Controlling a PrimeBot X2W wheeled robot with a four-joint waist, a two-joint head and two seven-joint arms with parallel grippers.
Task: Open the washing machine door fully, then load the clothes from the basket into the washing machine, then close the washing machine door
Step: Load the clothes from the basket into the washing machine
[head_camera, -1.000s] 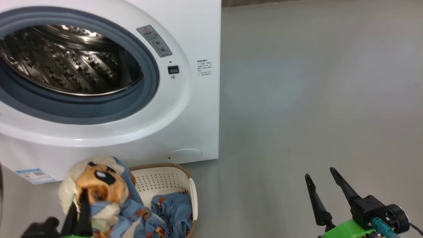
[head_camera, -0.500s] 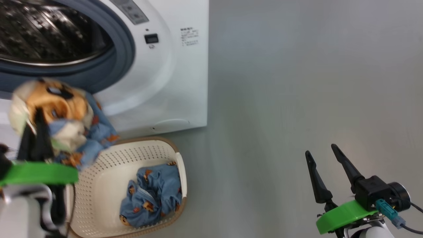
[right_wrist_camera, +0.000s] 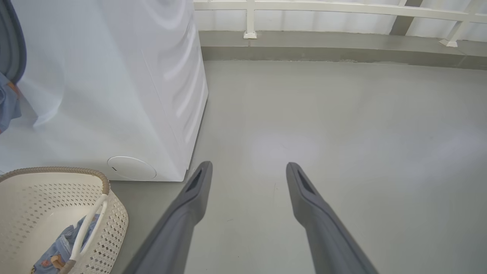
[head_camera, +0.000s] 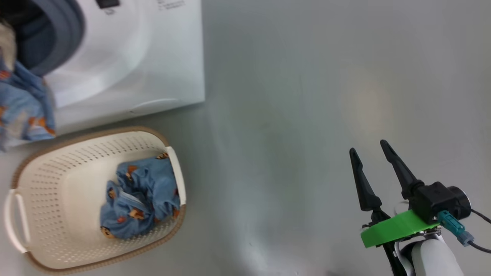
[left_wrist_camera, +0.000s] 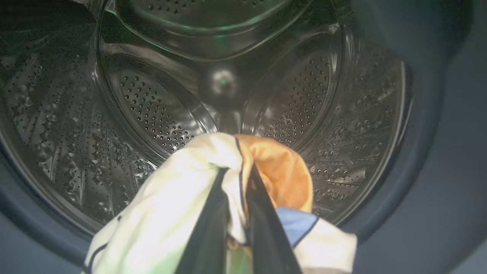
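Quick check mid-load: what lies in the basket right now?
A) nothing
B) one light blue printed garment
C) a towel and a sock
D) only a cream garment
B: the head view shows one light blue printed garment bunched in the basket, while the left gripper is shut on a cream and orange garment at the mouth of the drum.

- Right gripper (head_camera: 368,147): two long, slim black fingers tapering to points; in the right wrist view they look grey, with recessed inner slots.
- Green collar (head_camera: 395,228): a bright, flat ring at the gripper's base.
- Camera block (head_camera: 433,199): black, boxy, with a round end.
- Teal plug (head_camera: 449,225) feeding a dark cable (head_camera: 481,218).
- Forearm (head_camera: 433,258): pale white, rounded.
- Left gripper (left_wrist_camera: 237,171): two dark, narrow fingers.
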